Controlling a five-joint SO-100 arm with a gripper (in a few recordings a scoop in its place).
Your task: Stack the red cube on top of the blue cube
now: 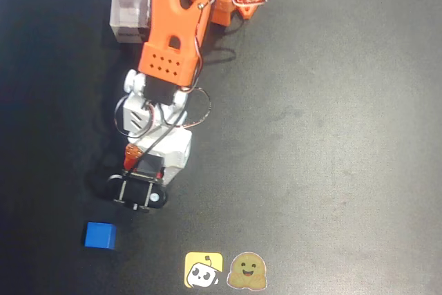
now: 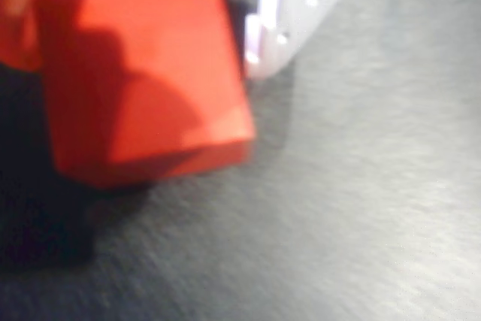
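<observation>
The gripper [image 1: 138, 195] appears to be closing on the red cube [image 2: 143, 73], though the wrist view is blurred. The blue cube [image 1: 100, 235] lies near, just below-left of it in the overhead view.

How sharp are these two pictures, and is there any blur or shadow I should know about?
Overhead view: fairly sharp, evenly lit; the blue cube and the gripper read clearly on the dark table, faint sheen mid-table. Wrist view: soft and blurred; the red cube looms close with fuzzy edges, a dark shadow crossing its face and the mat below.
</observation>
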